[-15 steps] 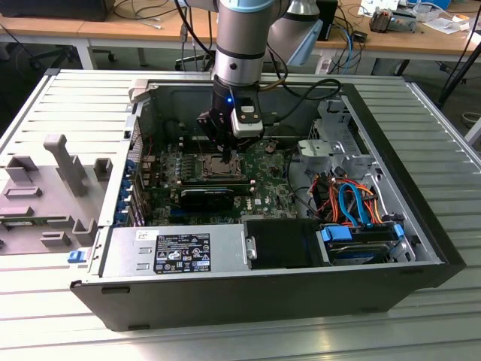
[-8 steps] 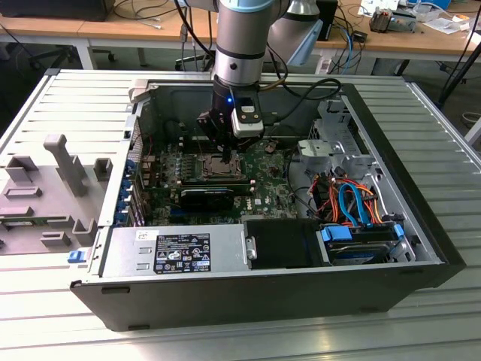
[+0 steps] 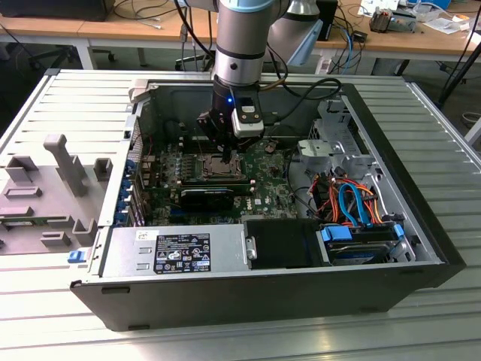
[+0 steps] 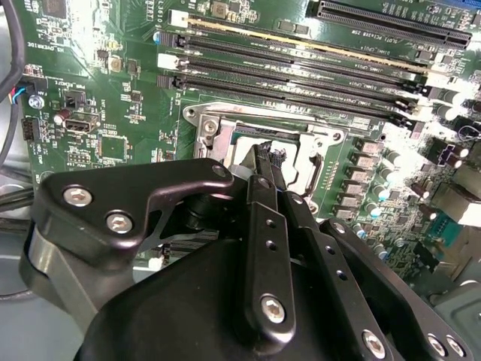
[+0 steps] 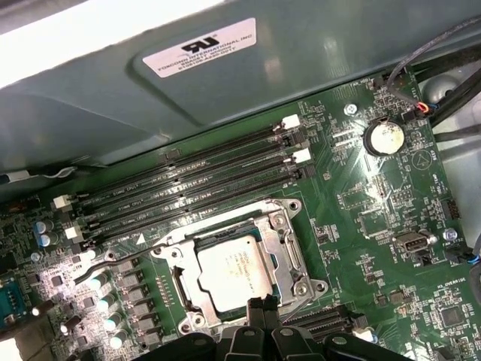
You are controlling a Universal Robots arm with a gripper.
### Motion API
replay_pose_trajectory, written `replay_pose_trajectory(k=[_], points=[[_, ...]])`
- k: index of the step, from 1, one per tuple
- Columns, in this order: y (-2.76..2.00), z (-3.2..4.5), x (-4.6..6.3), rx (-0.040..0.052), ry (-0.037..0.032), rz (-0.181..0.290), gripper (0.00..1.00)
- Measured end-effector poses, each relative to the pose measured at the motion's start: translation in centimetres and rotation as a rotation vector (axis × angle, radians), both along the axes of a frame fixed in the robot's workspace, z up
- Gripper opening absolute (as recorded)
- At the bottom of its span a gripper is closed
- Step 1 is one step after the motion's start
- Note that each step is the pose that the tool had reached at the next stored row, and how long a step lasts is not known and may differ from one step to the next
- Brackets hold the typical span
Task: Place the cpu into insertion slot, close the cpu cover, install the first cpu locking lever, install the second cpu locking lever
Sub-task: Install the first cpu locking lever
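Observation:
The cpu (image 5: 237, 271), a silvery square, sits in the insertion slot (image 5: 197, 320) on the green motherboard. The cpu cover (image 5: 284, 244) lies flat around it as a silvery frame. A thin metal locking lever (image 5: 113, 258) stands raised from a corner of the socket, and its end sticks out over the capacitors. My gripper (image 5: 263, 307) hangs just above the socket edge farthest from the memory slots, fingers together with nothing seen between them. In the second wrist view my gripper (image 4: 264, 154) hides most of the socket (image 4: 225, 135). The exterior view shows my gripper (image 3: 228, 156) over the socket (image 3: 214, 171).
Long black memory slots (image 5: 188, 184) run beside the socket. A coin battery (image 5: 385, 138) sits on the board. A labelled power supply box (image 3: 180, 252), a grey drive cage (image 3: 331, 147) and orange and blue cables (image 3: 353, 199) crowd the case. A grey fixture (image 3: 60, 173) lies outside it.

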State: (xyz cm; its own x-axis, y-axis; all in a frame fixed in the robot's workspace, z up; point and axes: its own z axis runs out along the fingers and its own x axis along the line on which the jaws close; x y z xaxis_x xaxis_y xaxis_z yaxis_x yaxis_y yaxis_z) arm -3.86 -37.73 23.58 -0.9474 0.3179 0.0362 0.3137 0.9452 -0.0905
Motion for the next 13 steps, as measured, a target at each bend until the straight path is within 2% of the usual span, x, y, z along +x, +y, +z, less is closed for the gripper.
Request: replay_pose_trajectory(k=[13], points=[[0.0,0.0,0.0,0.0013,0.0,0.016,0.11]])
